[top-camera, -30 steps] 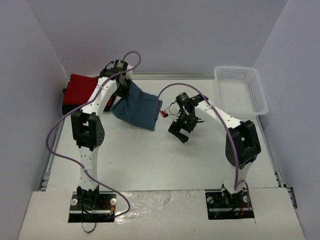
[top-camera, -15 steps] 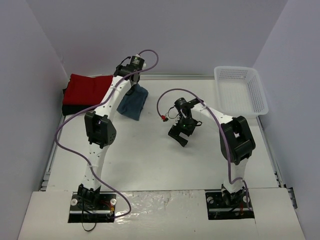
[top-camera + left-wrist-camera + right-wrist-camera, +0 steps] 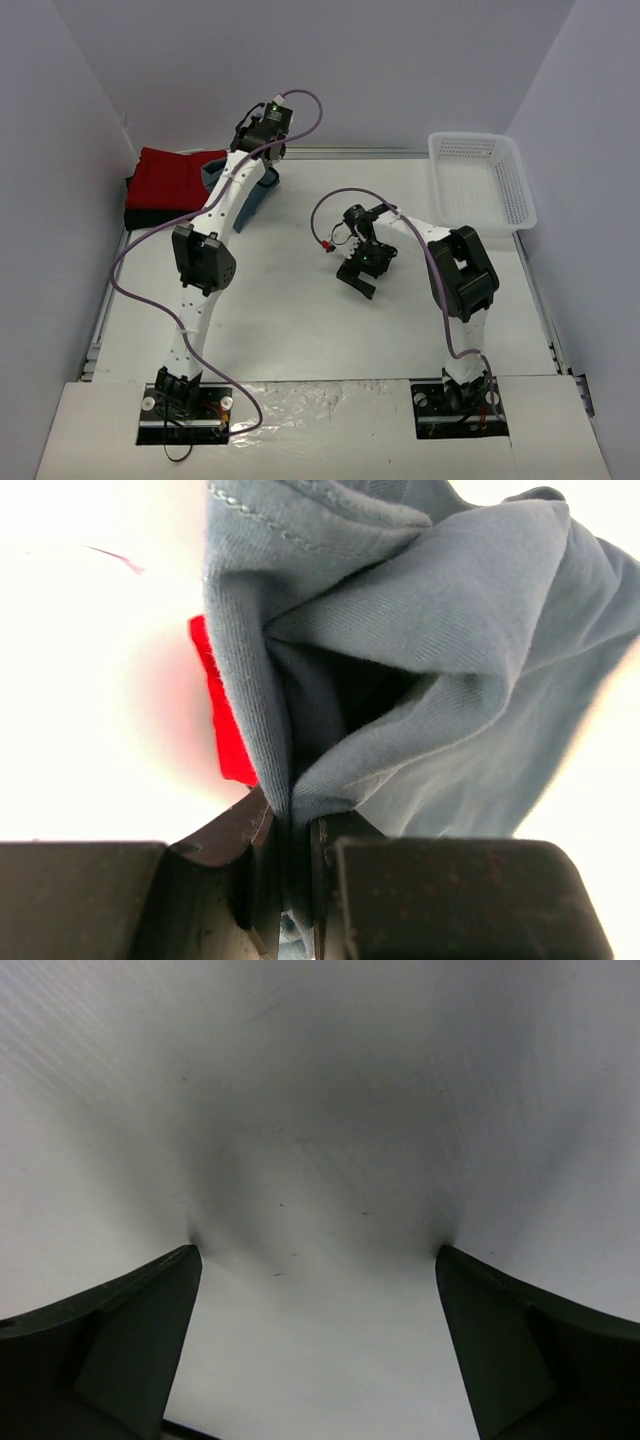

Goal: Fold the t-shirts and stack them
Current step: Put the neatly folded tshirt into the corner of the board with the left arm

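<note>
- The left fingers (image 3: 225, 845) are pressed almost together, pinching a bunched fold of the teal shirt (image 3: 450, 680). The cloth fans out from the pinch in loose creases.
- The right fingers (image 3: 120, 1330) are spread wide with nothing between them, and only the bare table (image 3: 320, 1140) shows in the gap.
- From above, the left gripper (image 3: 266, 170) is raised over the far left of the table. The teal shirt hangs from it as a crumpled bundle, partly hidden by the arm. Whether its lower end touches the table cannot be told.
- The red shirt (image 3: 170, 178) lies folded in the far left corner, just beside the hanging teal one.
- The red shirt rests on the black shirt (image 3: 138, 220), whose edge shows along its left and near sides.
- In the left wrist view a strip of red shows behind the teal cloth, left of the pinch.
- The right gripper (image 3: 357, 281) is low over the middle of the table, pointing down, well apart from all three shirts.
- A white basket (image 3: 522, 195) sits at the far right edge.
- A purple cable (image 3: 130, 245) loops along the left arm, and another runs along the right.
</note>
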You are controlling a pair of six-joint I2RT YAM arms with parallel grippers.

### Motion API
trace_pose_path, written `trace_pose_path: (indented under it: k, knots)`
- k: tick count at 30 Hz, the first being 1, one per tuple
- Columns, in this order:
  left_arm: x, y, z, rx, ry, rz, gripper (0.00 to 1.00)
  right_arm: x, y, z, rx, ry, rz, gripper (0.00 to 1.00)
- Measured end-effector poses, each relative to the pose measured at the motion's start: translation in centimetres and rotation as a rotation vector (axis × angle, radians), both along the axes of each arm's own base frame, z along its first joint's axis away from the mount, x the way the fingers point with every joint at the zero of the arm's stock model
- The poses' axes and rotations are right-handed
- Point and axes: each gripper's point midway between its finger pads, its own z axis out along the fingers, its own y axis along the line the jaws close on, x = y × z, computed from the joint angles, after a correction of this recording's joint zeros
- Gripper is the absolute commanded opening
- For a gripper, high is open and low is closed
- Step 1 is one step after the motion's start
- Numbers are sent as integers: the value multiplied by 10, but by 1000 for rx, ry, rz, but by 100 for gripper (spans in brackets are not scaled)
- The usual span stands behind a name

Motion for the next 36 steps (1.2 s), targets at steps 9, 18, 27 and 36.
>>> trace_pose_path:
  k: [9, 18, 27, 36]
  knots:
    - [5, 5, 21, 44, -60, 12, 2, 0, -4, -4, -47, -14, 1, 100]
    - [9, 8, 36, 71, -98, 15, 2, -1, -5, -5, -58, -16, 1, 100]
    - [13, 11, 49, 112, -134, 18, 2, -1, -6, -5, -65, -18, -2, 100]
    - [15, 14, 57, 128, -159, 28, 2, -2, -7, -6, -70, -17, -2, 100]
